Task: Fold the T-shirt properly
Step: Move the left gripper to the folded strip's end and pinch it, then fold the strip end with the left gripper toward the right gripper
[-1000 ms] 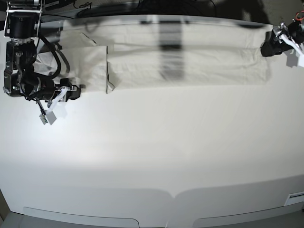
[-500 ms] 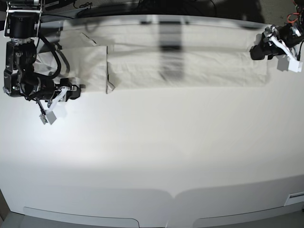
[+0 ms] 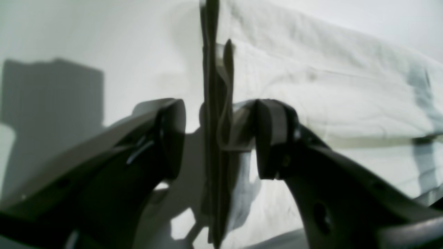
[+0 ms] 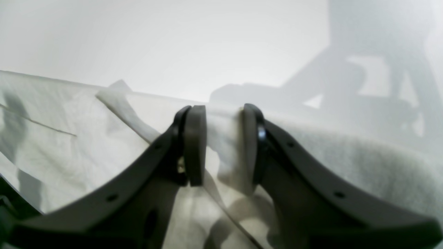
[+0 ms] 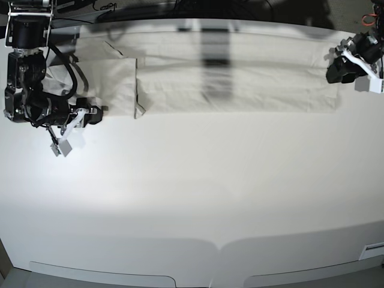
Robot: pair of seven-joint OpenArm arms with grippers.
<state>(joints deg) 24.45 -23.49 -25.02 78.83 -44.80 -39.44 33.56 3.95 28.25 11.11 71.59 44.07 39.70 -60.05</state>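
Base view: a broad, matte white table (image 5: 198, 198) carries the pale cream, soft cotton T-shirt (image 5: 240, 84), which lies as a long, shallow folded band along the table's far edge, running from the far left corner almost to the far right corner. Near its left end a flap of fabric is doubled over, leaving a straight upright fold edge and a small turned-up corner at the near side. The black right gripper (image 5: 96, 113) sits at the near edge of that doubled flap, close to the table's left edge, with a small white tag hanging beside it. The black left gripper (image 5: 333, 73) is at the shirt's other end, close to the far right corner of the table; its jaw state is hard to read from here.

Left wrist view: the left gripper's (image 3: 219, 138) two dark jaws stand spread wide apart, with nothing pinched. Between them rises a thin, dark, blurred upright strip, too out of focus to name. The cream T-shirt (image 3: 332, 83) lies wrinkled behind and to the right of the jaws, with a hemmed edge running across it.

Right wrist view: the right gripper's (image 4: 224, 145) jaws are partway open over the edge of the cream T-shirt (image 4: 79, 152), with a gap between the pads and nothing gripped. More cloth spreads to both sides, and bare white table (image 4: 173, 45) lies beyond.
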